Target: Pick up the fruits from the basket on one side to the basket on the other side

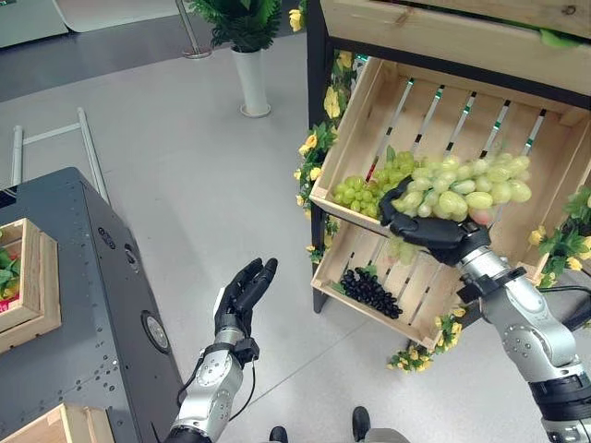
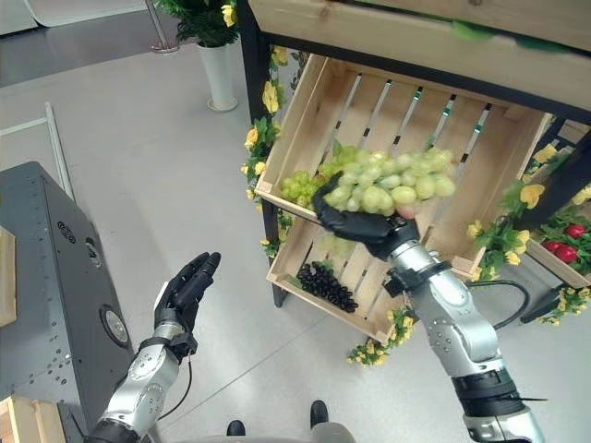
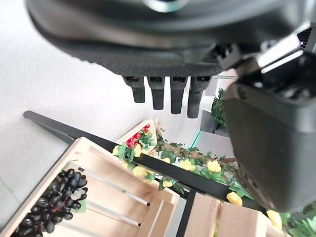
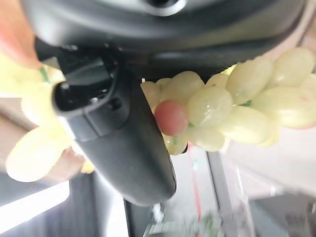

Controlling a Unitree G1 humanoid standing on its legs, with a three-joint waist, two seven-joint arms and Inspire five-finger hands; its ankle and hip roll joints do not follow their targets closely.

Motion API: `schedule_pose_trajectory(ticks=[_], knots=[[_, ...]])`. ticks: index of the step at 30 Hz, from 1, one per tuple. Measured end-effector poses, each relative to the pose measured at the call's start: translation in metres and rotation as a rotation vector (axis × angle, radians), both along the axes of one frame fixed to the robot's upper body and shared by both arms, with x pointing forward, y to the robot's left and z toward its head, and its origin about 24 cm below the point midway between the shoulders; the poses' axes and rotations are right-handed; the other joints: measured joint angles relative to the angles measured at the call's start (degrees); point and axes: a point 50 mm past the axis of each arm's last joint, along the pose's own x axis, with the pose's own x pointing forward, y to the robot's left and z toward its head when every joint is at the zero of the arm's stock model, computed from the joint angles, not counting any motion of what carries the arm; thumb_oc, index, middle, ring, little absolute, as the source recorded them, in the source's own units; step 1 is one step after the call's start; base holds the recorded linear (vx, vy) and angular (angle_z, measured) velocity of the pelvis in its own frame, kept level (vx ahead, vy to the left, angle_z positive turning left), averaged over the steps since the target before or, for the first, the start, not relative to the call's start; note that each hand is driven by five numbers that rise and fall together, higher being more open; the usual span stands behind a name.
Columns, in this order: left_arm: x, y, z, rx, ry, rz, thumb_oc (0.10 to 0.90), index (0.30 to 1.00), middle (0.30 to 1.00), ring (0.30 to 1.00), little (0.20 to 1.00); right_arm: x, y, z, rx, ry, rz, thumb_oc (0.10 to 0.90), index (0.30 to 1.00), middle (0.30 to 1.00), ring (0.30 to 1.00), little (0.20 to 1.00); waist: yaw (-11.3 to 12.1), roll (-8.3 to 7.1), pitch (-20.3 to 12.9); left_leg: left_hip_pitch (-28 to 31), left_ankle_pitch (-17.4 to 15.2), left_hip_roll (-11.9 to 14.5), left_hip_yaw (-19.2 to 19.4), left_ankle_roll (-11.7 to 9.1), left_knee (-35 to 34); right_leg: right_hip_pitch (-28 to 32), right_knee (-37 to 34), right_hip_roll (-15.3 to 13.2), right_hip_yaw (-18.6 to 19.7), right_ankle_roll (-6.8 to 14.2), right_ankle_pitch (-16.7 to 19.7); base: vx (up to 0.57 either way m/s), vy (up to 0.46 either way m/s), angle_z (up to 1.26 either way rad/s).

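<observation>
Fingers (image 1: pixel 399 205) of right hand (image 1: pixel 432 231) grip one green grape bunch (image 1: pixel 466 185).

wooden tray (image 1: pixel 28 305) cut by left edge, contents (image 1: pixel 7 272) unclear

- The two eye views look down from the robot's head at the floor and a wooden crate shelf (image 1: pixel 443 185); they share nearly the whole scene, set slightly apart sideways.
- The left wrist view looks along the left hand (image 3: pixel 168 94) from very close, toward the lower crate (image 3: pixel 98 197) with dark grapes (image 3: pixel 54 202).
- The right wrist view sits tight against the right hand (image 4: pixel 123 138), with green grapes (image 4: pixel 222 108) just beyond.
</observation>
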Motion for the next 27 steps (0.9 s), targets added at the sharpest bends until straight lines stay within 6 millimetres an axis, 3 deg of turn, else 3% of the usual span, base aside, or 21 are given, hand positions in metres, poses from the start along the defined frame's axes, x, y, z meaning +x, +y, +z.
schedule_pose_trajectory(ticks=[7, 13, 20, 23, 27], knots=[[-0.001, 0.008, -0.001, 0.028, 0.017, -0.012, 0.8, 0.9, 0.9, 0.9, 0.9, 0.028, -0.071, -0.01, -0.001, 0.224, -0.295, 0.4, 0.3, 0.3, 0.3, 0.3, 1.4, -1.43, -0.9, 0.1, 0.1, 0.1, -0.9, -0.1, 0.0, 0.5, 0.0, -0.1, -1.4, 0.0, 0.0, 0.02, -0.009, 0.05], [0.0, 0.008, -0.001, 0.038, 0.027, -0.028, 0.8, 0.9, 0.9, 0.9, 0.9, 0.031, -0.112, -0.017, 0.004, 0.377, -0.481, 0.4, 0.3, 0.3, 0.3, 0.3, 3.2, -1.43, -0.9, 0.1, 0.1, 0.0, -1.6, -0.1, 0.1, 1.0, 0.0, -0.1, -2.3, -0.2, -0.1, 0.02, -0.008, 0.07], [0.005, 0.001, 0.001, 0.047, 0.023, -0.046, 0.8, 0.9, 0.9, 0.9, 0.9, 0.035, -0.141, -0.016, -0.053, 0.542, -0.629, 0.4, 0.3, 0.3, 0.3, 0.3, 4.7, -1.42, -0.9, 0.5, 0.3, -0.1, -3.0, -0.2, 0.4, 1.9, -0.1, -0.4, -4.5, -0.3, -0.2, 0.02, -0.014, 0.09], [0.006, 0.001, 0.001, 0.049, 0.027, -0.036, 0.8, 0.9, 0.9, 0.9, 0.9, 0.037, -0.145, -0.012, -0.141, 0.585, -0.635, 0.4, 0.3, 0.3, 0.3, 0.3, 5.0, -1.39, -0.9, 0.5, 0.3, 0.0, -3.2, -0.3, 0.4, 2.0, -0.2, -0.3, -4.7, -0.4, -0.3, 0.0, -0.008, 0.05], [0.007, -0.002, 0.001, 0.038, 0.035, -0.034, 0.8, 0.9, 0.9, 0.9, 0.9, 0.043, -0.145, 0.0, -0.387, 0.629, -0.624, 0.4, 0.3, 0.3, 0.3, 0.3, 5.3, -1.37, -0.9, 0.6, 0.3, 0.0, -3.2, -0.3, 0.4, 2.2, -0.2, -0.3, -4.8, -0.4, -0.3, -0.01, -0.003, 0.0]])
